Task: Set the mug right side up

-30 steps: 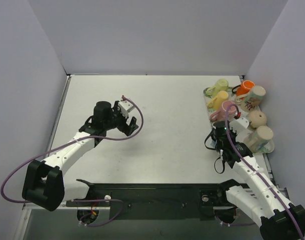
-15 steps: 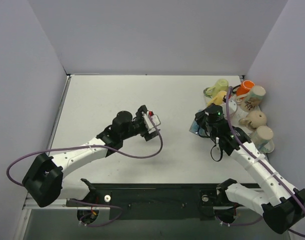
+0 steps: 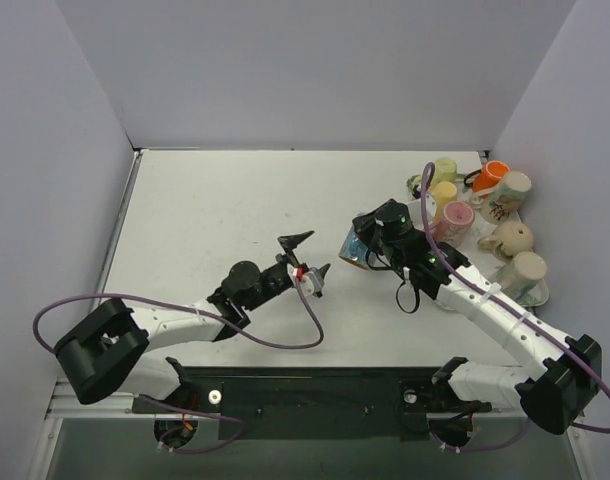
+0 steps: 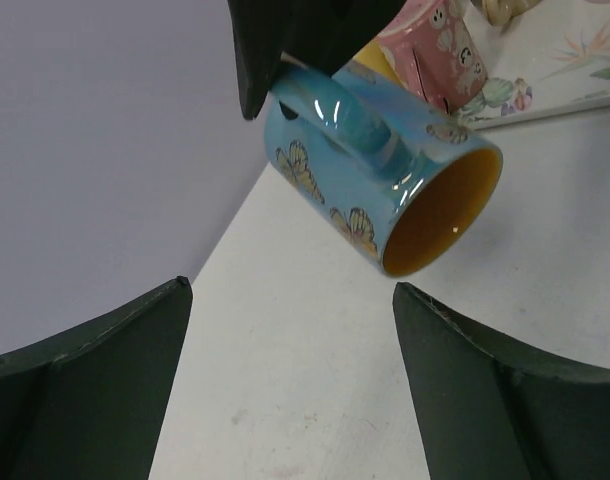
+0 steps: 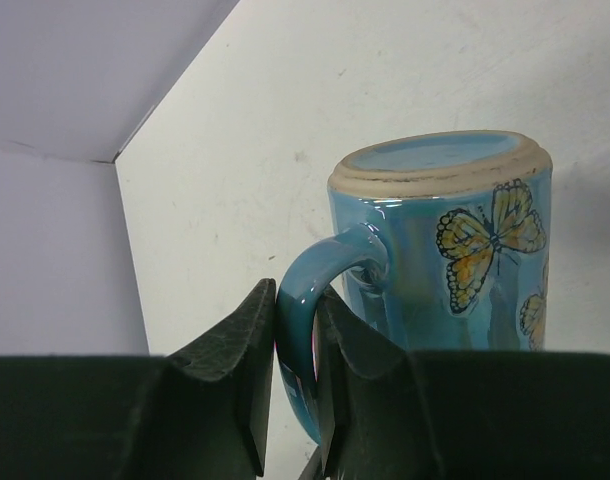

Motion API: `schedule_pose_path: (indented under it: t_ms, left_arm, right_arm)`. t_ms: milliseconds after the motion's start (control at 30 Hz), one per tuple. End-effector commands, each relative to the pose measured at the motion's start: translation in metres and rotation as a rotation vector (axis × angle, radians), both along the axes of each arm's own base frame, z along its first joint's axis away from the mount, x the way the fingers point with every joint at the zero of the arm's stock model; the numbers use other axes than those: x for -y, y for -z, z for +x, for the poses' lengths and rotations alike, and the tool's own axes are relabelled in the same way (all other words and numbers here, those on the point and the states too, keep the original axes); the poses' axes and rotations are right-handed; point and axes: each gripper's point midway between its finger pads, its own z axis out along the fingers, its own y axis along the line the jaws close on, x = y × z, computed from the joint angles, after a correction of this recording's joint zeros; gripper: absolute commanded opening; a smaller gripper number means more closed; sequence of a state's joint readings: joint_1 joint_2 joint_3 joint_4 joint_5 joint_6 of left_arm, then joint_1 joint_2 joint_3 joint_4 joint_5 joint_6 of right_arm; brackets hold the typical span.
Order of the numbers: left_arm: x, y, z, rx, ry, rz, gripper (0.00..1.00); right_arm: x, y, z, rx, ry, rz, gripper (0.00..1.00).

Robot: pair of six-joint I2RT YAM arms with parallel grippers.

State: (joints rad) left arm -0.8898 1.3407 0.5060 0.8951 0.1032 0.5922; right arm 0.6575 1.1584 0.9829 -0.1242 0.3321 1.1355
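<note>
Worktop (image 3: 205, 200): white, walled on three sides; the action sits right of centre, about midway between the far and near edges
Tray (image 4: 585, 75): flowered, in the far right corner, crowded with other mugs; a pink mug (image 3: 455, 218) stands nearest the action
Blue mug (image 3: 357, 248): butterfly-patterned and apparently held off the worktop near the tray, tipped with its base higher and its mouth slanting down, so not yet right side up
Handling: glazed ceramic, so rigid, probably weighty for a pinch, slick, and liable to chip if dropped; held by the handle alone it may swing, so a hold across the wall or rim looks steadier
Right gripper (image 5: 295, 310): fingers squeezed onto either side of the handle loop, carrying the mug
Left gripper (image 4: 290, 290): fingers spread wide with nothing between them, aimed at the mug's mouth but apart from it
Left wrist view: alone shows the orange-yellow interior and the open mouth
Right wrist view: alone shows the unglazed base ring and the exact pinch on the handle, which the top view blurs
</note>
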Motion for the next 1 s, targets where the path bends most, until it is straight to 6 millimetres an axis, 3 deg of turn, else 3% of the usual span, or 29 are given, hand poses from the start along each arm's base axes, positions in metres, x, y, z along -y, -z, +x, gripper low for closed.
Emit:
schedule_pose_path:
  t_ms: [0, 167, 300, 433, 567, 633, 700, 733, 833, 867, 900, 933, 967]
  left_arm:
    - [0.009, -0.040, -0.003, 0.204, 0.017, -0.110, 0.93]
    - [0.022, -0.017, -0.012, 0.170, 0.084, -0.061, 0.93]
    - [0.021, -0.027, 0.008, 0.155, -0.007, -0.090, 0.91]
    - [0.018, -0.042, 0.018, 0.188, -0.071, -0.125, 0.77]
    - [0.013, -0.044, 0.029, 0.197, -0.150, -0.127, 0.66]
    - [0.012, -0.042, 0.035, 0.193, -0.182, -0.110, 0.53]
    - [0.008, -0.042, 0.037, 0.203, -0.203, -0.101, 0.05]
    - [0.005, -0.047, 0.036, 0.215, -0.209, -0.106, 0.00]
    - [-0.007, -0.058, 0.034, 0.217, -0.252, -0.109, 0.00]
    - [-0.010, -0.049, 0.036, 0.183, -0.271, -0.067, 0.00]
    - [-0.018, -0.058, 0.040, 0.168, -0.315, -0.073, 0.00]
    - [-0.021, -0.041, 0.043, 0.102, -0.331, -0.013, 0.00]
    - [-0.028, -0.030, 0.048, 0.022, -0.365, 0.056, 0.00]
  right_arm:
    - [-0.022, -0.089, 0.015, 0.217, 0.019, 0.224, 0.00]
    - [-0.030, -0.102, 0.010, 0.239, 0.003, 0.237, 0.00]
    - [-0.041, -0.105, 0.002, 0.241, -0.023, 0.264, 0.00]
    - [-0.053, -0.099, -0.009, 0.230, -0.044, 0.293, 0.00]
    - [-0.064, -0.094, -0.009, 0.222, -0.062, 0.346, 0.00]
    - [-0.068, -0.092, -0.010, 0.218, -0.075, 0.362, 0.00]
    - [-0.067, -0.090, -0.011, 0.213, -0.075, 0.347, 0.00]
    - [-0.066, -0.090, -0.010, 0.215, -0.073, 0.339, 0.00]
    - [-0.052, -0.072, -0.005, 0.174, -0.057, 0.210, 0.00]
    - [-0.045, -0.069, 0.001, 0.166, -0.052, 0.154, 0.00]
    - [-0.040, -0.054, -0.002, 0.117, -0.063, 0.078, 0.03]
    - [-0.036, -0.054, 0.001, 0.107, -0.068, 0.015, 0.15]
    - [-0.029, -0.046, -0.001, 0.078, -0.072, -0.059, 0.40]
